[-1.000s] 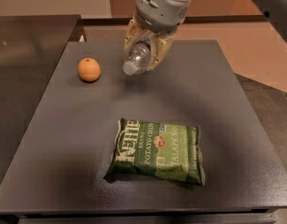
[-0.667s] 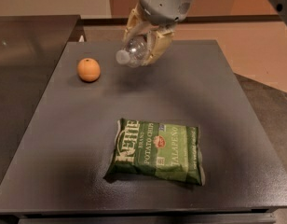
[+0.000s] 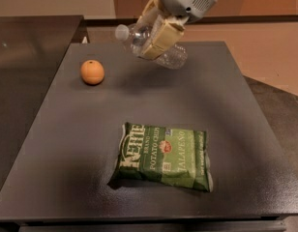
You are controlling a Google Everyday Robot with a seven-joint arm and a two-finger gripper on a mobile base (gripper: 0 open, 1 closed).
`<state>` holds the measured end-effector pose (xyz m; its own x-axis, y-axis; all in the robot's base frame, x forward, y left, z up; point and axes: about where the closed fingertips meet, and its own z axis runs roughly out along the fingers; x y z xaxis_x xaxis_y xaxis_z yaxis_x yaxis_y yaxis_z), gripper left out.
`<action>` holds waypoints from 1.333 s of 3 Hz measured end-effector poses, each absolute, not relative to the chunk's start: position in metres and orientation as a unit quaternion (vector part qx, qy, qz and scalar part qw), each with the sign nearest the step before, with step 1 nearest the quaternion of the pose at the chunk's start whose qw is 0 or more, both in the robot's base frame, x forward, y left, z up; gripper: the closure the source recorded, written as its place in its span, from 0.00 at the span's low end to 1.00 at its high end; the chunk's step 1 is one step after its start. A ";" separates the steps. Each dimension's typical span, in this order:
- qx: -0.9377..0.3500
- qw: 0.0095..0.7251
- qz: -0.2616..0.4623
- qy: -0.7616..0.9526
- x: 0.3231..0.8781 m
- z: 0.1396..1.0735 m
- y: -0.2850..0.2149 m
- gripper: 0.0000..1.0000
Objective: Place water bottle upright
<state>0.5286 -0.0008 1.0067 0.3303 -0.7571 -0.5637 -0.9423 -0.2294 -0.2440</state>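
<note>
Clear ribbed plastic, the water bottle hangs nearly level in the air, lying crosswise between the tan fingers of the gripper, which are clamped on its middle. Its white cap juts out to the left of the fingers and sits a little higher than the base, which pokes out to their right. Below the fingers is the far part of the dark table, with a soft shadow on it, so the bottle looks clear of the surface.

An orange rests on the table to the left of the fingers and somewhat nearer the camera. A green chip bag lies flat well in front of them.

I judge the step in hand to be the turn, with the bottle gripped and held aloft but not yet upright. The next move calls for rolling the wrist further until the cap points up, then lowering the base squarely onto the bare table under the fingers before letting go, away from the orange
</note>
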 end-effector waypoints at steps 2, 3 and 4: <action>-0.624 0.351 0.301 0.630 0.537 1.020 -0.001 1.00; -0.577 0.392 0.353 0.624 0.550 1.025 -0.010 1.00; -0.535 0.431 0.389 0.614 0.563 1.025 -0.027 1.00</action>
